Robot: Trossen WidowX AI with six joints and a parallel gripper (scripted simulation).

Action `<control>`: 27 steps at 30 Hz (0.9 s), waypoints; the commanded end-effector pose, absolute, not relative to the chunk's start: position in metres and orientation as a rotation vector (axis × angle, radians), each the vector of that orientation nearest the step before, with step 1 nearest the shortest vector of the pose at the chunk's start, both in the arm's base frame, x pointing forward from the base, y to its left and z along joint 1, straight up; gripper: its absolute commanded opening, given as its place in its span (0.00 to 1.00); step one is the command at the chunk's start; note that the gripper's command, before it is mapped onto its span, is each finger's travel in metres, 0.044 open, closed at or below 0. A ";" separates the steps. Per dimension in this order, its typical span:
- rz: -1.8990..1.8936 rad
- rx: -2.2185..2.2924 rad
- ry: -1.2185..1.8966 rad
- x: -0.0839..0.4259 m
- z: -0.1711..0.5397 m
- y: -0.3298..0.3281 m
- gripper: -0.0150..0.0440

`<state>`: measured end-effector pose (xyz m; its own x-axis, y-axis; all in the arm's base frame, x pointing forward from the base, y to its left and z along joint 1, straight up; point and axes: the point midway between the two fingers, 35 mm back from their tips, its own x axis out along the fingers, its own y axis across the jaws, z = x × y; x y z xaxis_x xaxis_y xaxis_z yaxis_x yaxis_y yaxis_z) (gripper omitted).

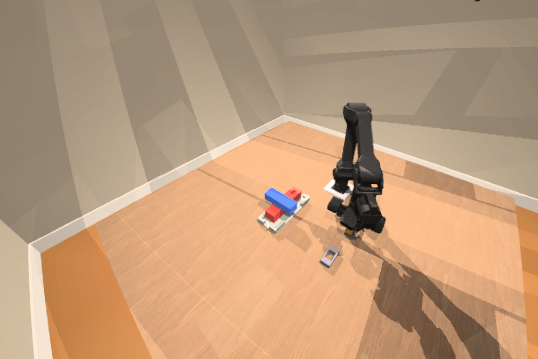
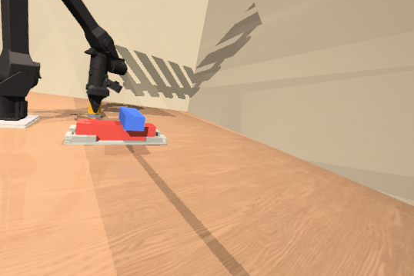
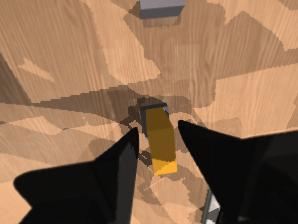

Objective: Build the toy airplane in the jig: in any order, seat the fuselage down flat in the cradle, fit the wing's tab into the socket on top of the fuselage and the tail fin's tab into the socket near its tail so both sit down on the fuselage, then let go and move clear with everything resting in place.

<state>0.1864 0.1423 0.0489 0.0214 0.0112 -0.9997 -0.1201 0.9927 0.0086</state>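
The black arm [image 1: 364,155] [image 2: 78,8] reaches down, its hand [image 1: 350,228] [image 2: 95,111] [image 3: 157,127] partly open. Nearby, the pale cradle [image 1: 274,228] [image 2: 82,139] carries the red fuselage [image 1: 273,213] [image 2: 100,130], with the blue wing [image 1: 280,200] [image 2: 133,120] lying across its top. The little orange-yellow tail fin [image 1: 349,232] [image 2: 90,109] [image 3: 162,145] stands between the fingers, unclamped.

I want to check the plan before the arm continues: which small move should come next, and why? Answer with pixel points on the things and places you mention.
Probably finish closing the jaws on the yellow tail fin [image 1: 349,231] [image 2: 91,108] [image 3: 162,142] before any lift. In the wrist view it lies between the two fingertips, with floor visible on both sides, so it does not look gripped.
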 end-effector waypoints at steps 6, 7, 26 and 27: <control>0.103 -0.080 1.550 0.186 0.048 0.143 0.30; 0.103 -0.080 1.550 0.186 0.048 0.143 0.29; 0.095 -0.067 1.550 0.191 0.092 0.146 0.25; 0.095 -0.067 1.550 0.191 0.095 0.146 0.25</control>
